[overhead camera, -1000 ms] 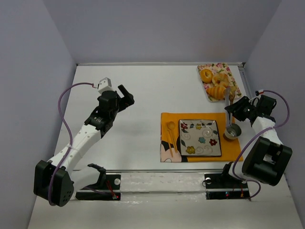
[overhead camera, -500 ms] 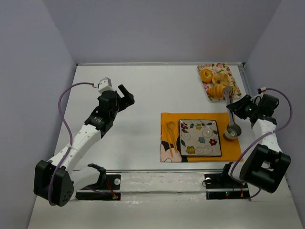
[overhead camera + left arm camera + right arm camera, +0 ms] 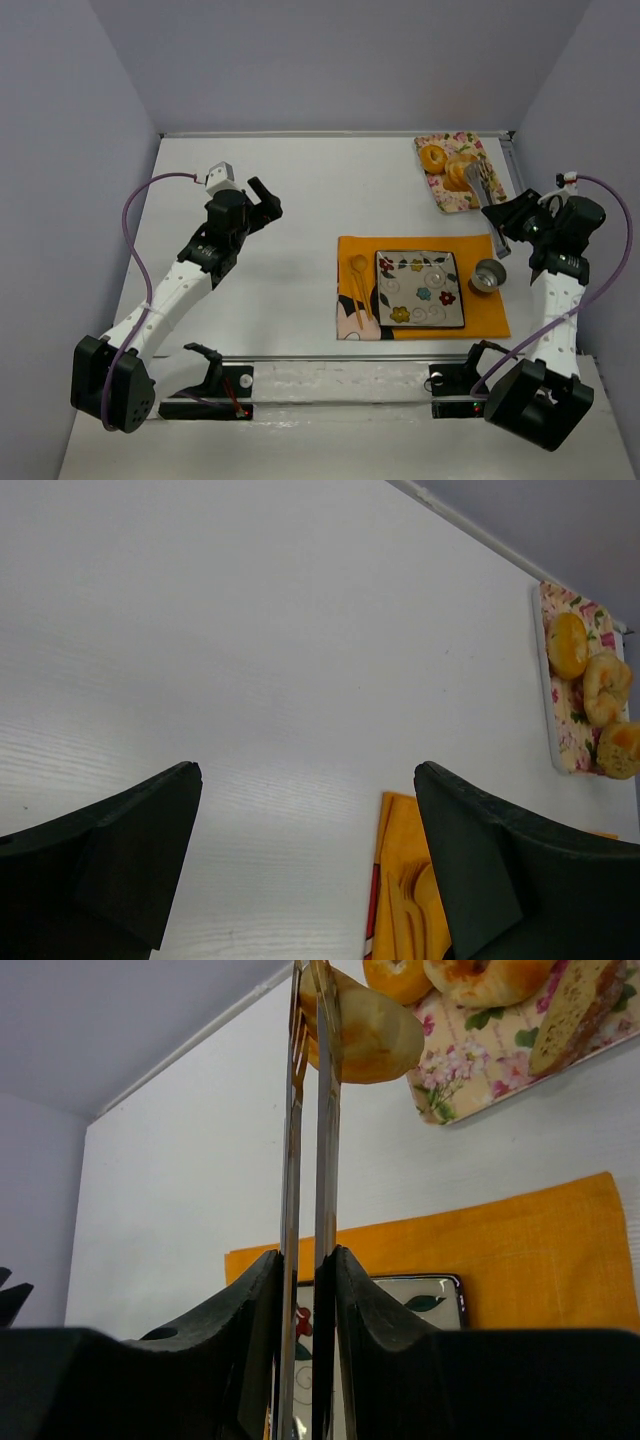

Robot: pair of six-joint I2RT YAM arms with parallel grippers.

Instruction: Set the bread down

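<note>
My right gripper [image 3: 305,1260] is shut on a pair of metal tongs [image 3: 322,1110], pressing their two arms close together. The tongs' tips pinch the golden croissant [image 3: 368,1028] and hold it above the floral tray [image 3: 470,1075]. The tan speckled slice [image 3: 575,1000] lies on that tray. In the top view the right gripper [image 3: 503,222] is near the tray's [image 3: 445,200] front corner, and the tongs [image 3: 480,183] reach over it. My left gripper [image 3: 265,200] is open over bare table at the left, its fingers [image 3: 120,850] wide apart with nothing between them.
A ring-shaped pastry [image 3: 433,157] and a round bun [image 3: 485,980] share the tray. An orange cloth [image 3: 485,315] carries a flowered square plate [image 3: 420,289], wooden cutlery [image 3: 357,280] and a small metal cup [image 3: 488,275]. Walls enclose the table on three sides.
My right arm has swung back and to the right, and the tongs have closed on the croissant and lifted it off the tray's near corner. The left arm has not moved.
</note>
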